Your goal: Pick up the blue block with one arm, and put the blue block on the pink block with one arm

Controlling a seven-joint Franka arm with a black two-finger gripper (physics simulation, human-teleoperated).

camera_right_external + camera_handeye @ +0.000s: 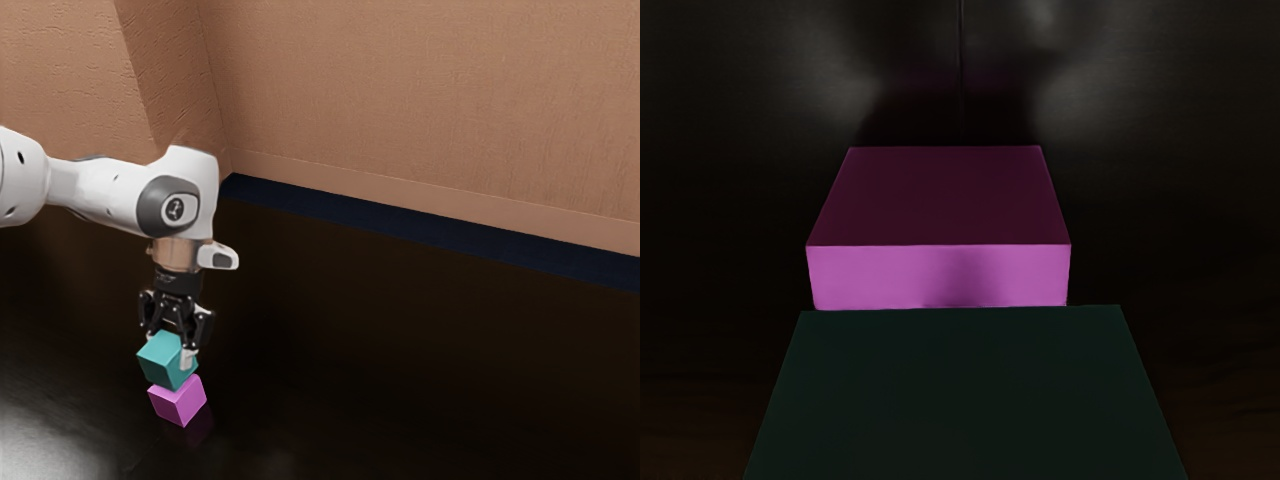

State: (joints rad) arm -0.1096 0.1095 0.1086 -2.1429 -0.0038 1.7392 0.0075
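The blue block (163, 362), teal in colour, hangs between the black fingers of my gripper (173, 338), which is shut on it from two sides. Just below it and slightly toward the exterior view's right, the pink block (178, 400) rests on the dark table. The blue block's lower corner overlaps the pink block's top edge in the exterior view; I cannot tell whether they touch. In the wrist view the blue block (960, 395) is a dark slab right under the hand, and the pink block (940, 230) lies just beyond it, with its top and one side face showing.
The glossy dark table (400, 380) stretches away toward the exterior view's right. A tan wall with a dark blue baseboard (430, 232) runs along the table's far edge. The white arm (110, 190) enters from the exterior view's left.
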